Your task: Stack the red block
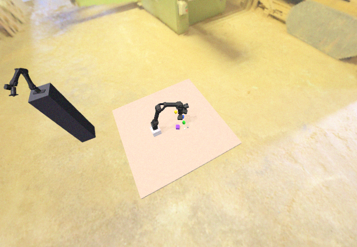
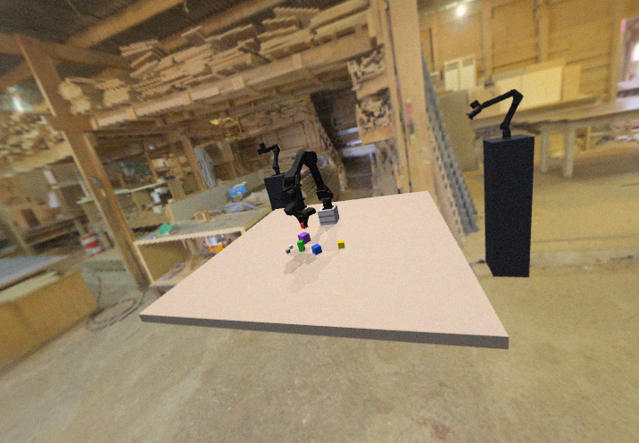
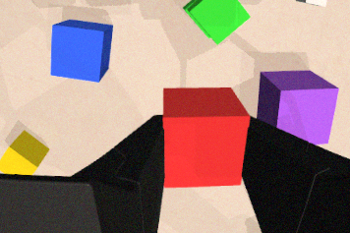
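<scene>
My claw [image 3: 204, 188] is clamped on the red block [image 3: 205, 137], carrying it in the air above the table [image 2: 392, 282]. Wrist view: green tower [image 3: 217, 12] sits ahead and slightly right, apart from the block, with the blue cube [image 3: 80, 49] to the left and the purple cube [image 3: 299, 104] to the right.

A timber workshop; stacked lumber [image 2: 217, 60] fills racks under ceiling beams; a thick wooden post [image 2: 408, 81] rises behind the table's far edge; a pale green machine [image 1: 173, 2] stands on the sandy, dusty floor [image 1: 259, 180]; warm lamp [image 2: 460, 10] glows high right.
</scene>
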Controlling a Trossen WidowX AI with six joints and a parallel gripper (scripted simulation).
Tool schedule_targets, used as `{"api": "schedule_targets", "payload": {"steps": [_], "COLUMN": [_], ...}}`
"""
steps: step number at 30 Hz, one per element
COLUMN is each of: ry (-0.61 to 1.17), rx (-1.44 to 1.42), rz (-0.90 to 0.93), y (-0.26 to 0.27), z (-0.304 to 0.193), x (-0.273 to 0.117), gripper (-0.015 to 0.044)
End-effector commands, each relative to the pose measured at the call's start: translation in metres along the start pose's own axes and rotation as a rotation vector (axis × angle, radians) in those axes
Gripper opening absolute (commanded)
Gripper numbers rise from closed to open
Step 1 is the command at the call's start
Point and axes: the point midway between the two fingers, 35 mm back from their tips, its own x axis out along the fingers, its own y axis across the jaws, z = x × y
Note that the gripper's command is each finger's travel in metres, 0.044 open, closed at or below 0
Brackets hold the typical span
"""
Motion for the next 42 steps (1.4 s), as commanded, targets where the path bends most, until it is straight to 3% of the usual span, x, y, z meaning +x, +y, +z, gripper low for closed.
{"api": "schedule_targets", "payload": {"steps": [1, 7, 13, 27, 42], "ry": [0.0, -0.001, -0.001, -0.001, -0.001], "rx": [-0.002, -0.002, -0.002, -0.002, -0.002], "rz": [-0.006, -0.007, -0.007, -0.007, -0.007], "y": [-0.014, -0.019, -0.019, -0.021, -0.021], "z": [0.024, 0.032, 0.034, 0.035, 0.035], "x": [0.003, 0.005, 0.035, 0.067, 0.066], "gripper": [0.0, 0.0, 0.0, 0.0, 0.0]}}
